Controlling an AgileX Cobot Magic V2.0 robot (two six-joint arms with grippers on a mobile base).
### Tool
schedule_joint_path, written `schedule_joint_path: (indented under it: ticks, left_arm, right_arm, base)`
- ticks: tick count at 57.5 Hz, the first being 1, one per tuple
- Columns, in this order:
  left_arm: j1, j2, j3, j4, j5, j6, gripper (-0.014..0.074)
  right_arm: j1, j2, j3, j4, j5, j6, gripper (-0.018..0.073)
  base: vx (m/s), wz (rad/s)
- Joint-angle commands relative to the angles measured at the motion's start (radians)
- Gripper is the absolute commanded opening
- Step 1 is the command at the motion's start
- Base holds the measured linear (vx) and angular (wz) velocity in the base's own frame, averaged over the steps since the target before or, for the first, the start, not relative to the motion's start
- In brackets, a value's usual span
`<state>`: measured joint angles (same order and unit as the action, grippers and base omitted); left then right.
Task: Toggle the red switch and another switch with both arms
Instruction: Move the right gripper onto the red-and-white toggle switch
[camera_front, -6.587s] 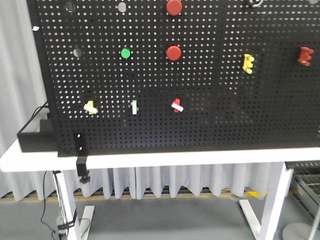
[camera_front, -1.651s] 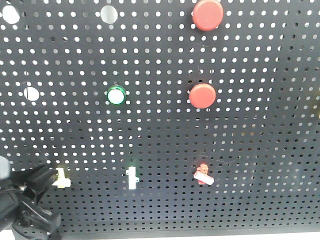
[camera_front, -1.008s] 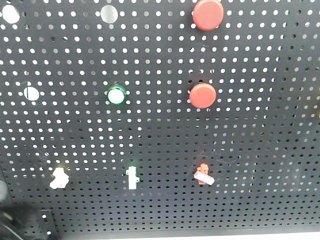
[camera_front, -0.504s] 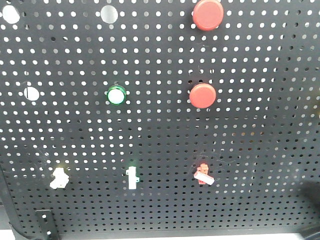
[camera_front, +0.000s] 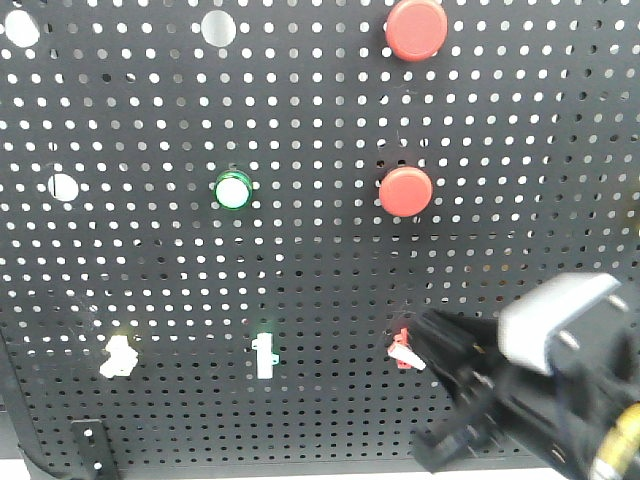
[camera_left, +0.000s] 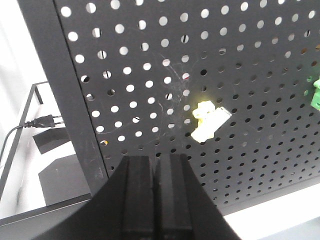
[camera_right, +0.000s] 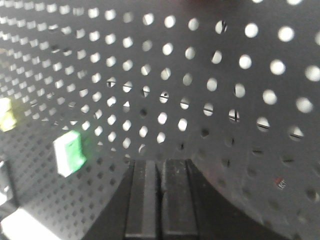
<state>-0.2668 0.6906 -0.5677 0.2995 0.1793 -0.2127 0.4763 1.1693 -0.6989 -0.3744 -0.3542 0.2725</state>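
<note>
The red switch (camera_front: 400, 349) sits low on the black pegboard (camera_front: 300, 270), its white lever partly covered. My right gripper (camera_front: 428, 330), black fingers on a grey-white housing (camera_front: 556, 318), comes in from the lower right with its tip against that switch. In the right wrist view the right gripper (camera_right: 160, 164) is shut and close to the board, and the red switch is hidden. The other switch (camera_front: 118, 356), white with a faint yellow base, is at the lower left. My left gripper (camera_left: 157, 161) is shut, below and left of the other switch (camera_left: 209, 121), not touching it.
A straight white lever on a green base (camera_front: 264, 355) stands between the two switches; the green-based lever (camera_right: 69, 152) also shows in the right wrist view. Higher up are a green round button (camera_front: 232, 190) and two large red push-buttons (camera_front: 405, 191) (camera_front: 416, 28). The white table edge (camera_left: 280, 220) runs below.
My right gripper has come into the front view from the lower right and reached the red switch. The left gripper, at the yellowish switch earlier, has left the front view.
</note>
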Motion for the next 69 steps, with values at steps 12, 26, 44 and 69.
schedule_joint_path:
  ticks: [12,26,44,69]
  left_arm:
    - [-0.007,-0.002,-0.032,-0.006,-0.072,-0.006,0.0003]
    - [-0.007,-0.002,-0.032,-0.006,-0.072,-0.005,0.0003]
    - [-0.007,-0.002,-0.032,-0.006,-0.072,-0.005,0.0003]
    - [-0.007,-0.002,-0.032,-0.006,-0.041,-0.006,0.0003]
  right_arm:
    - [0.0,0.055,-0.062,0.01,-0.124,0.0,-0.0006]
    - [0.0,0.16,-0.061,0.01,0.031,0.012,-0.0006]
    - [0.0,0.096,-0.061,0.017,0.153,0.076,-0.0006]
    - [0.085,0.091,-0.058,0.008,0.238,0.139,-0.0006]
  base:
    - [0.0,0.0]
    - [0.0,0.0]
    - [0.0,0.0]
    - [0.0,0.0]
